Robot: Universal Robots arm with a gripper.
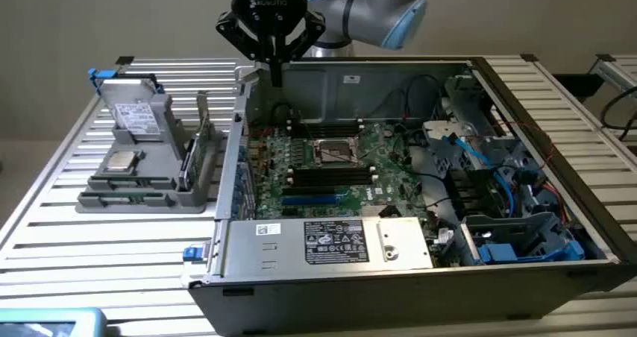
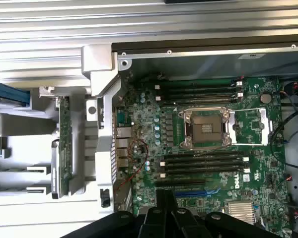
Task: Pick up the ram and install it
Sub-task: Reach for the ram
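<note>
The black pincer (image 1: 276, 70) hangs at the upper middle of the exterior view, its two fingers pressed together to a single point and pinching nothing. It hovers above the rear left corner of the open black computer case (image 1: 398, 281), just inside the case's left wall. In the wrist view the pincer (image 2: 166, 218) is a dark mass over the green motherboard (image 2: 154, 124).

The ram (image 1: 204, 154), a thin dark-green circuit-board stick, is not in the case. It stands on edge in a grey plastic holder (image 1: 149, 195) on the slatted metal table (image 1: 100, 255), to the exterior view's left of the pincer and lower in that frame, with the case wall between the two. Its long axis runs from left to right in the exterior view, roughly crosswise to that wall. The black memory slots (image 1: 329, 177) on the motherboard run across the frame too, so the stick lies roughly parallel to them, which the wrist view bears out: the ram (image 2: 65, 144) is at the left edge, running the same way as the slots (image 2: 203, 163).

The stick shows edge-on, so its chips and sticker cannot be made out, and its lower edge is sunk in the holder. The fingertips show at the bottom middle of the wrist view, and the arm runs out of the top of the exterior view
</note>
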